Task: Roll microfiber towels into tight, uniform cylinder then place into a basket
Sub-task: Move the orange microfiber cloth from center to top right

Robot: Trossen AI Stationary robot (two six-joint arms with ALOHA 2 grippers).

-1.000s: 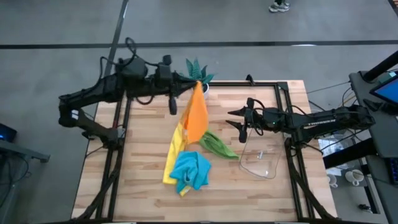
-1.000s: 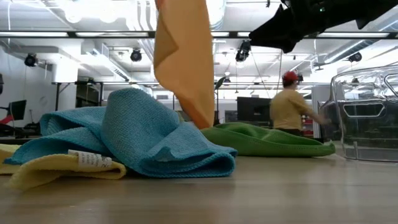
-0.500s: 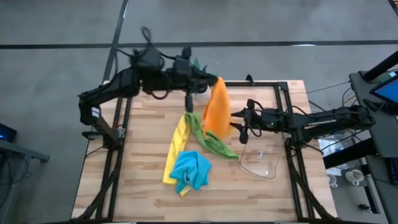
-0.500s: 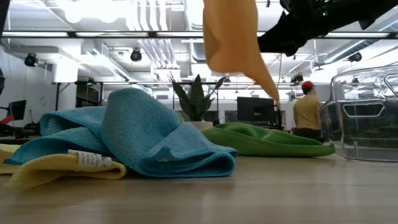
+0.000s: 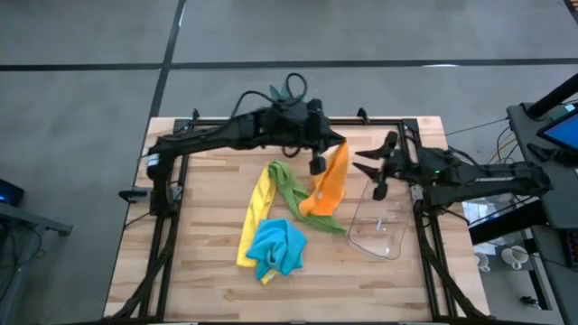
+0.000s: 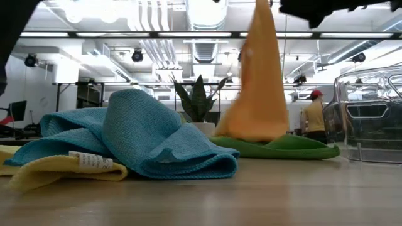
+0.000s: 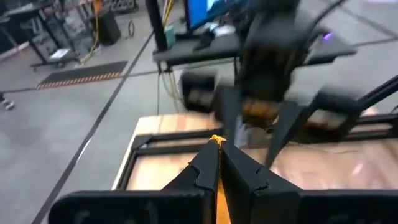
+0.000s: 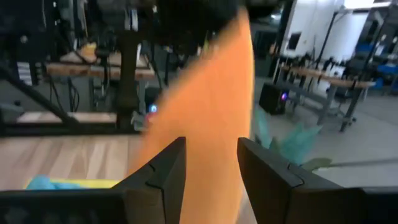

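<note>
Orange towel [image 5: 329, 185] hangs by its top corner from the left hand [image 5: 318, 165], fingers pinched shut on it over the middle of the desk [image 5: 199, 262]; in the left wrist view only a sliver of orange shows between the closed fingers [image 7: 205, 168]. Towel's lower end drapes onto the green towel [image 5: 302, 200], which lies flat, stretched slantwise from beside the yellow towel [image 5: 256, 209] toward the basket [image 5: 379, 230]. From the low view the orange towel stands as a tall cone with its base resting on the green one. Light blue towel [image 5: 275, 247] bunched in a heap nearer the desk's front edge, lying partly over the yellow towel's lower end. Basket, clear plastic, sits on the desk's right side, just beside the green towel's tip, nothing seen inside. Right hand [image 5: 376, 173] hovers above the basket's far end, just beside the hanging towel, fingers [image 8: 163, 173] partly spread, gripping nothing; the orange cloth fills the space ahead of them. Potted plant [image 6: 197, 103] shows behind the towels. A person [image 6: 312, 118] stands in the room beyond.
</note>
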